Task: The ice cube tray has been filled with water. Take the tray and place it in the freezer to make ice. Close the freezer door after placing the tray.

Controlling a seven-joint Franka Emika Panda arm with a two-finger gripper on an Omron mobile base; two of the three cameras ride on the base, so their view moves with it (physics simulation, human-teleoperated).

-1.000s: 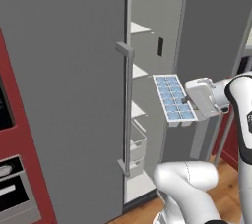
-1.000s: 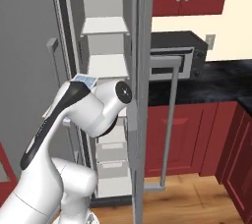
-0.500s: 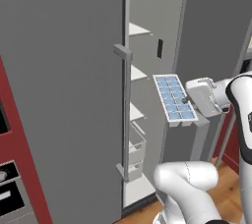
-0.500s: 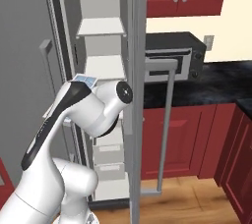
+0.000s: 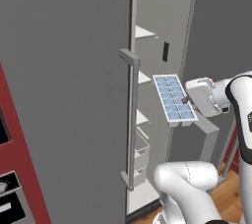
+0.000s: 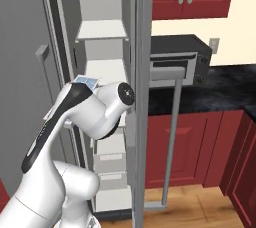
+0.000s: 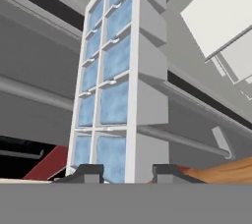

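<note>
Risk first: ice cube tray [image 5: 173, 97] was tilted in left base view, near end lower, so the water [image 7: 112, 105] could've spilled if you'd swung fast. Tray was gripped by one long side only, near its middle, so any bump on the freezer [image 6: 102, 67] wall or a shelf [image 6: 101, 30] edge could've levered it loose. Freezer door [image 5: 64, 95] stood open on the right, w/ the closed left door's bar handle [image 5: 131, 120] close beside the tray's path; clipping that was the other likely snag. Opening is narrow, so I'd judge you needed to square the tray to it before pushing in.

Gripper [image 7: 126, 171] was clamped on the middle of the tray's long side: one fingertip [image 7: 86, 171] on the celled face, the other on the underside, tray reaching out to both sides of the tips. In right base view a corner of the tray [image 6: 86, 80] peeked over the arm, in front of the open compartment, roughly at middle shelf [image 6: 106, 69] level. Tray was still outside, not on any shelf. Door not yet closed.
</note>
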